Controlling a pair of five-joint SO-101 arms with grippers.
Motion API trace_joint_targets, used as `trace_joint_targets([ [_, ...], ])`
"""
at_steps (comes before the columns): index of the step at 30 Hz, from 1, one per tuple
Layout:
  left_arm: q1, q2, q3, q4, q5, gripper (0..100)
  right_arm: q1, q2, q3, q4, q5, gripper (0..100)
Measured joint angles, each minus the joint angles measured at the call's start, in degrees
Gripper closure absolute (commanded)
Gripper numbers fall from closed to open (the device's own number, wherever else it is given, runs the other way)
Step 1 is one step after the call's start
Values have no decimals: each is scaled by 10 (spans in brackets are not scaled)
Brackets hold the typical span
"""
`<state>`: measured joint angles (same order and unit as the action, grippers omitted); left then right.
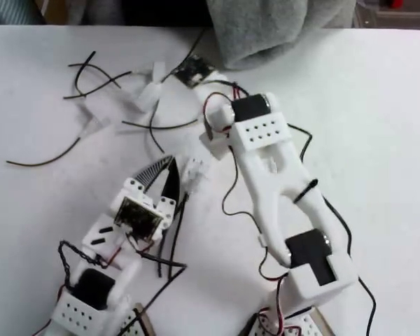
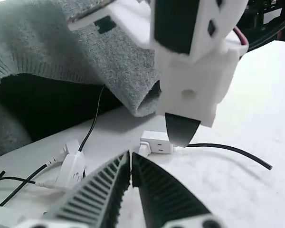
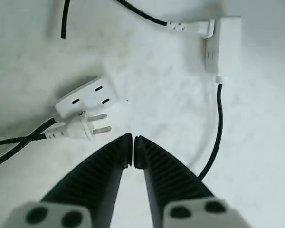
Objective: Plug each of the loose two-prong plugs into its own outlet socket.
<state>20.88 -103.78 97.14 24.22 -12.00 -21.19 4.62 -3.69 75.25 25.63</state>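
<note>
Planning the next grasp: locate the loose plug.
In the right wrist view, the loose plug lies beside an outlet socket, prongs bare, just ahead of the right gripper, jaws shut.

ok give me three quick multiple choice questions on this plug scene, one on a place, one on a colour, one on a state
1. Where does the loose plug lie?
A) beside the white socket, prongs bare
B) pushed into a socket
C) between a gripper's fingers

2. What colour is the loose plug's cord?
A) red
B) black
C) yellow

3. How is the right gripper?
A) wide open
B) shut on the plug
C) shut on nothing

Answers:
1 A, both prongs lie bare next to the socket's slots.
2 B, the cord running off the plug is black.
3 C, its fingertips meet with nothing between them, and the plug lies apart from them.
</note>
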Motion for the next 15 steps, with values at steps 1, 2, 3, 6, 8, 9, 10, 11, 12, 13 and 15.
trace_joint_targets([
  [1,0,0,0,3,0,977,7,-8,0,0,0,979],
  [2,0,0,0,8,0,977,15,-19,0,0,0,979],
  [3,0,0,0,12,0,976,21,-32,0,0,0,979],
  [6,-7,0,0,18,0,976,39,-59,0,4,0,979],
  [8,-28,0,0,20,0,976,59,-65,0,26,0,979],
  [9,-37,0,0,22,0,976,69,-65,0,40,0,979],
  [10,-43,0,0,27,2,976,81,-65,0,54,0,979],
  [11,-47,0,0,33,6,976,92,-62,4,64,0,979],
  [12,-49,0,0,42,9,976,106,-57,11,70,0,979],
  [13,-50,0,-1,53,10,976,120,-47,20,72,0,979],
  [15,-52,0,-7,71,10,974,144,-25,45,72,0,979],
])
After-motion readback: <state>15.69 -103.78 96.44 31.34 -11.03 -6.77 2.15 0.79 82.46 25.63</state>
